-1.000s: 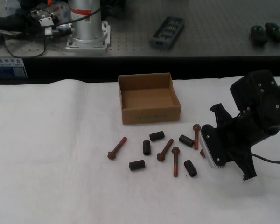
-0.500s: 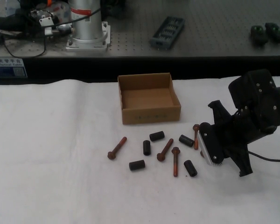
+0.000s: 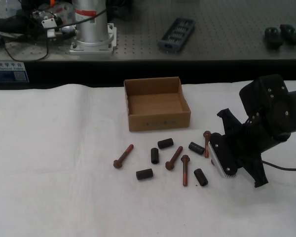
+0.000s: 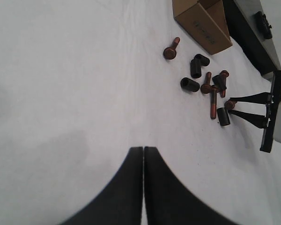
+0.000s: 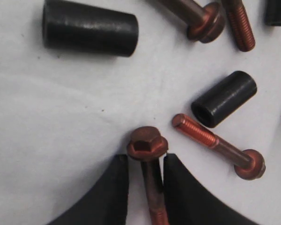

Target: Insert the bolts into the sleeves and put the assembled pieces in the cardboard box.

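Bolt station: right gripper (image 5: 146, 160) set astride a bolt (image 5: 147, 143); left gripper (image 4: 143, 151) closed, finger against finger.

The right jaws are found released. The bolt's shank is lying between the two fingers (image 5: 107, 197), a sliver of white cloth (image 3: 49, 173) is seen along one side of it, and its hex head is placed just past the fingertips. A second bolt (image 5: 218, 144) and a black sleeve (image 5: 224, 98) are noted just ahead of these jaws and to one side, apart from the straddled bolt. Another sleeve (image 5: 89, 29) is seen farther ahead. The cardboard box (image 3: 160, 121) is observed well beyond the right jaws, off to their left, standing open-topped on the cloth. The left jaws are clenched together above the cloth. The scattered bolts and sleeves are located well ahead of them, with the box farther off.
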